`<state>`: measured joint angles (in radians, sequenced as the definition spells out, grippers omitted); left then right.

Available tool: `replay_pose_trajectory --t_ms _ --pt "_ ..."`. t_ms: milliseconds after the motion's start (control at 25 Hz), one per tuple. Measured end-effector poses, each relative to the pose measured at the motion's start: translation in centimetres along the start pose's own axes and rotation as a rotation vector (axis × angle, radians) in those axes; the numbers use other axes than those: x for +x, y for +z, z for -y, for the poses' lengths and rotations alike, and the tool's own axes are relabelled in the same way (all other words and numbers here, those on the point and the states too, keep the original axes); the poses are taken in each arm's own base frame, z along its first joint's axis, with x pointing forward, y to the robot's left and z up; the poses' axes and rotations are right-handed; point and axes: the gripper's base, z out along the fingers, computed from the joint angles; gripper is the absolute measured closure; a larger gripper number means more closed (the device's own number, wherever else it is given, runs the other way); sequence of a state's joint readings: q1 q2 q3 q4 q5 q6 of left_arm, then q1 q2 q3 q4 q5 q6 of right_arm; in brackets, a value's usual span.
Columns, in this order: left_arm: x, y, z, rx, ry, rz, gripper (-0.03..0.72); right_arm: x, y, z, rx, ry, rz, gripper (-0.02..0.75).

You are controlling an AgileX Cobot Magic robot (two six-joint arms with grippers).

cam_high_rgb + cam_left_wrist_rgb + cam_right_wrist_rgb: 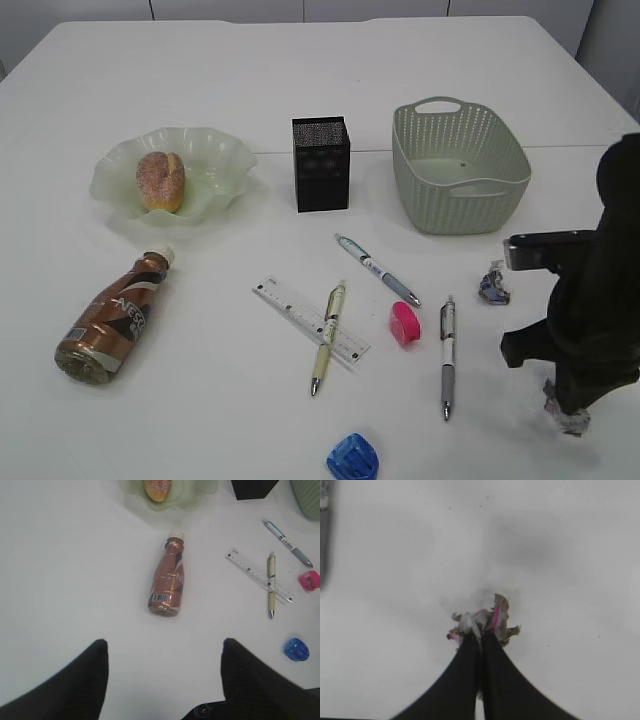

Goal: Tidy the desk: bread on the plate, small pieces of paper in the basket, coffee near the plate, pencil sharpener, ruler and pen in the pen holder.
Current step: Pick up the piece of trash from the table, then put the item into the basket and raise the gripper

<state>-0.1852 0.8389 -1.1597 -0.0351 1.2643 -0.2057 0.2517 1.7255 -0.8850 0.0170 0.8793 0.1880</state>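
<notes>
Exterior view: the right end effector [572, 418] stands at the desk's [200, 400] near right corner, its tips down on a small crumpled paper scrap [570, 420] lying on the surface. A second scrap [493, 283] lies further in, between that end effector and the basket [458, 167], which sits toward the far right; the basket therefore lies beyond and inward of the held scrap, and the right arm is plainly the nearer. The bread [161, 181] rests in the plate [172, 172] at far left, and the coffee [111, 317] lies on its side at the left, cap toward the plate. The ruler [310, 321], three pens and two sharpeners lie loose at centre; the pen holder [320, 163] stands behind them. Left wrist view: the left end effector [165, 680] hovers with jaws spread wide and empty, the coffee ahead of it, long axis running toward the plate. Right wrist view: the jaws are pinched together on the paper scrap, which bulges just past the tips; whether it has left the desk cannot be told.
</notes>
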Motion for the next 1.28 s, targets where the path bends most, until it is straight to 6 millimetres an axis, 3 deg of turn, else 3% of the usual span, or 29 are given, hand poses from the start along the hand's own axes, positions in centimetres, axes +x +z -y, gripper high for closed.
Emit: replay_pose_trajectory --t_ms 360,720,840,1000,1280 --pt "0.0 0.0 0.1 0.013 -0.004 -0.003 0.182 0.8 -7.9 0.1 -0.02 -0.007 0.117 0.725" --pt "0.1 0.0 0.3 0.029 -0.01 -0.006 0.182 -2.8 -17.0 0.3 0.027 -0.039 0.525 0.725" --pt "0.1 0.0 0.3 0.033 -0.011 -0.007 0.182 -4.4 -18.8 0.4 0.063 -0.049 0.627 0.725" --pt "0.1 0.0 0.3 0.034 -0.011 -0.007 0.182 -7.8 -19.0 0.0 0.095 -0.063 0.684 0.725" --pt "0.1 0.0 0.3 0.034 -0.011 -0.007 0.182 -14.3 -15.6 -1.3 0.092 -0.081 0.72 0.725"
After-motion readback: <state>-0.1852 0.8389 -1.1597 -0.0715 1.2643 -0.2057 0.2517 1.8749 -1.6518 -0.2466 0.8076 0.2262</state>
